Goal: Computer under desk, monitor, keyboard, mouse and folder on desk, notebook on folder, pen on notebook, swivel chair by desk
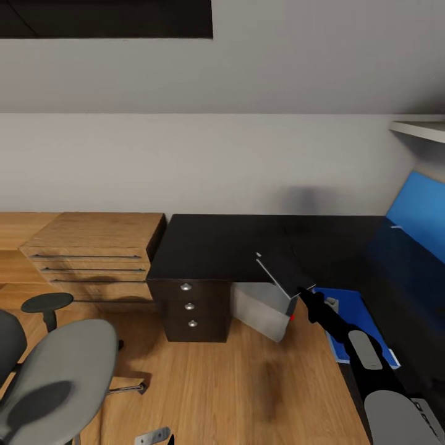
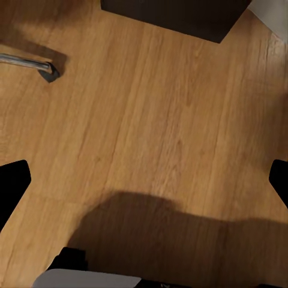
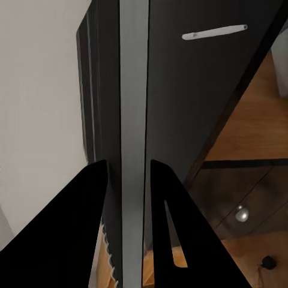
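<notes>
Right arm reaches up and forward from lower right, its tool (image 1: 303, 290) clamped on the notebook's (image 1: 281, 272) edge, holding it tilted over the black table's (image 1: 216, 247) front edge; a white pen (image 3: 214, 32) lies on the table. Left tool: fingers (image 2: 12, 186) spread wide over the wood floor (image 2: 150, 120), nothing between them. Blue folder (image 1: 346, 321) on the table is partly hidden by the arm; grey computer (image 1: 262, 312) sits under the table, partly hidden; chair (image 1: 55, 377) is cut off at lower left.

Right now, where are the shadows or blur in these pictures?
Head view: a soft blurred shadow smudges the wall above the desk. Left wrist view: a broad dark shadow lies across the wooden floor. Right wrist view: the end effector's fingers are flat black silhouettes.
</notes>
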`<state>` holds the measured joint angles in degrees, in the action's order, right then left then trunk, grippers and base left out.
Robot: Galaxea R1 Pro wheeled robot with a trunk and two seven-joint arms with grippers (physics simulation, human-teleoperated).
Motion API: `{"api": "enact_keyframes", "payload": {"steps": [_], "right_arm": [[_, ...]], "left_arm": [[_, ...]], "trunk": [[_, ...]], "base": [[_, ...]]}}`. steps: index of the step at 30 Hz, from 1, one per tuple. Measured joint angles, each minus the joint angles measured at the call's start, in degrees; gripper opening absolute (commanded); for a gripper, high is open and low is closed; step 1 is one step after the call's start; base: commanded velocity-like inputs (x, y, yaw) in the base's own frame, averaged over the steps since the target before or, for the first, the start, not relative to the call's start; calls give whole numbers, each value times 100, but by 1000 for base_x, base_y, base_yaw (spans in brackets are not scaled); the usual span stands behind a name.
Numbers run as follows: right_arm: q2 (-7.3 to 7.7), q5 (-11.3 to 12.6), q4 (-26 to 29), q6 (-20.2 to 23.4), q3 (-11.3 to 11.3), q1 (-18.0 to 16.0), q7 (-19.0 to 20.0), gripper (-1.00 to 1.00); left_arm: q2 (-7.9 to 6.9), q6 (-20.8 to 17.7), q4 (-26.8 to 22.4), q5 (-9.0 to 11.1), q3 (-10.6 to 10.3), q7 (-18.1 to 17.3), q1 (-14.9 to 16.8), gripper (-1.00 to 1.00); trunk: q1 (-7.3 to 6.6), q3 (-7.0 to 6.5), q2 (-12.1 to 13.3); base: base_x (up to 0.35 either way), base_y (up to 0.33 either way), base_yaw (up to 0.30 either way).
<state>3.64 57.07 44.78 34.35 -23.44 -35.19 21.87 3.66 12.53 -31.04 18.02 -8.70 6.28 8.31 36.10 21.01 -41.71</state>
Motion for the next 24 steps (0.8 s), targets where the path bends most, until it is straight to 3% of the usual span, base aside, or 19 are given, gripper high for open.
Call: {"api": "enact_keyframes", "payload": {"steps": [24], "right_arm": [[-9, -32, -5, -92, 0, 1, -29, -100]], "left_arm": [[0, 14, -4, -4, 11, 0, 0, 100]], "trunk": [[0, 0, 0]], "base": [[0, 0, -219]]}}
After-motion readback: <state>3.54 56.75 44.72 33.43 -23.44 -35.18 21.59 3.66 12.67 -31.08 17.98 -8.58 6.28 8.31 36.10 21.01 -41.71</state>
